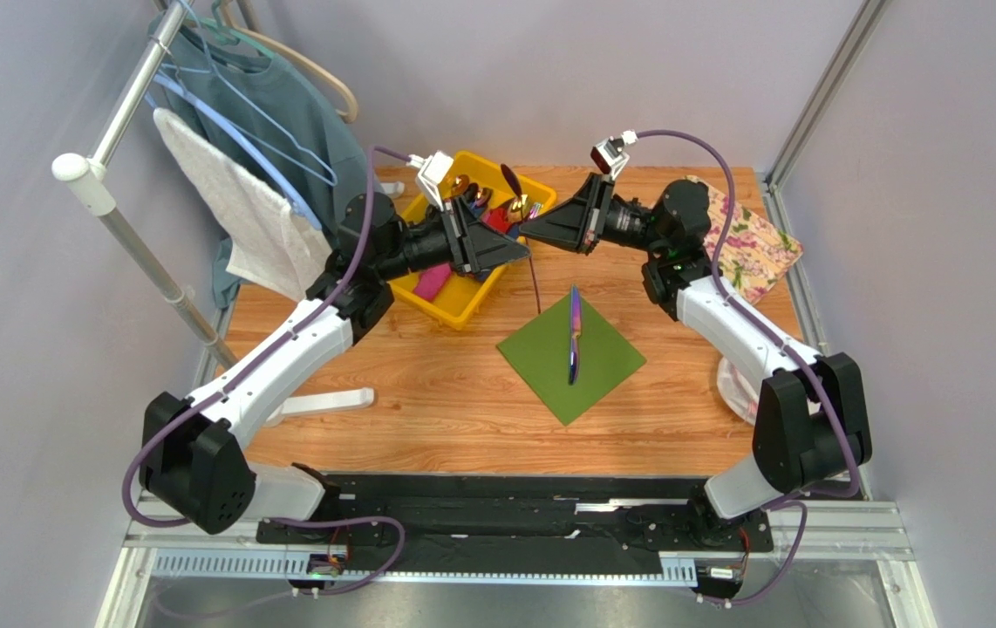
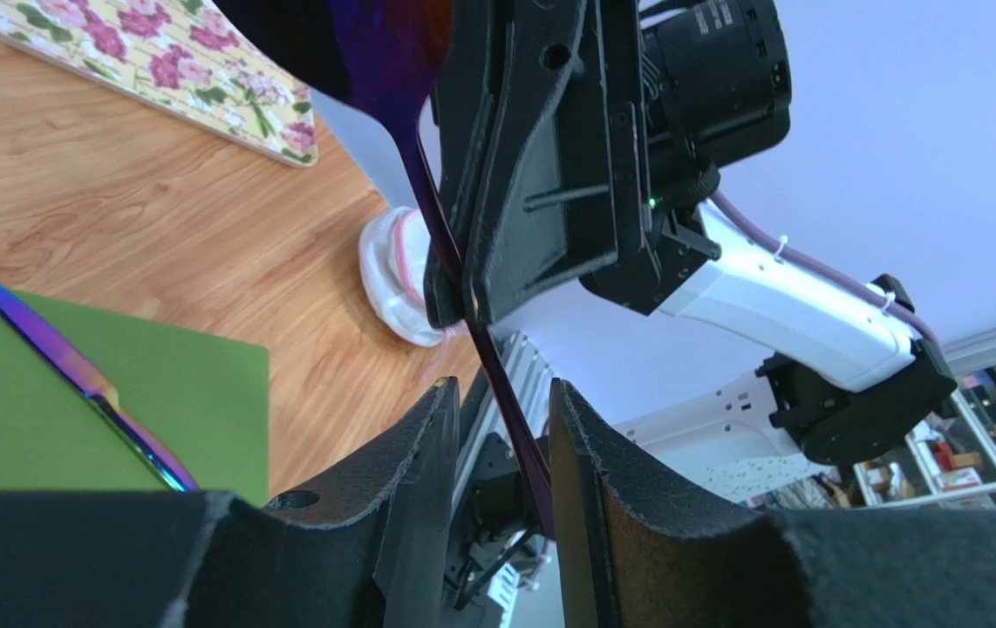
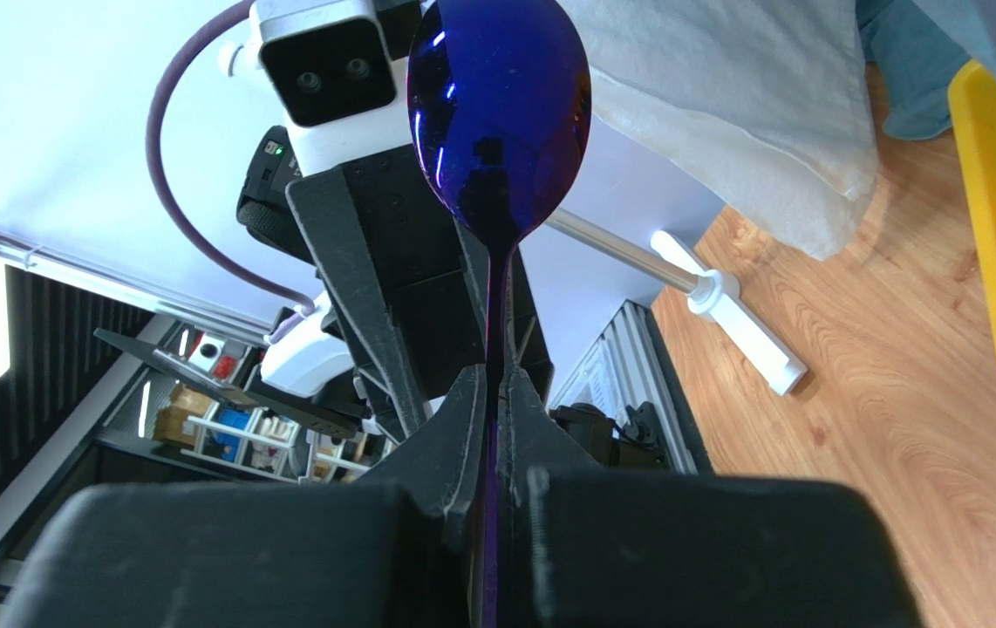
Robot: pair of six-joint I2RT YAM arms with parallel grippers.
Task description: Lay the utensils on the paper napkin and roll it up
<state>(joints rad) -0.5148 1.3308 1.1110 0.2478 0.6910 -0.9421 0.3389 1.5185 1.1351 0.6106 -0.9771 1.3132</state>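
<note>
Right hand clenched on the thin handle of the iridescent blue spoon, held in the air above the wooden table, left hand parted, fingers either side of that handle, iridescent knife lying on the green paper napkin, yellow bin just behind.

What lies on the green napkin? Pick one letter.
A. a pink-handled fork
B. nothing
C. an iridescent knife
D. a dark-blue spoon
C: one iridescent knife lies across the green napkin; the dark-blue spoon is held up in the right gripper, not on the napkin.
</note>
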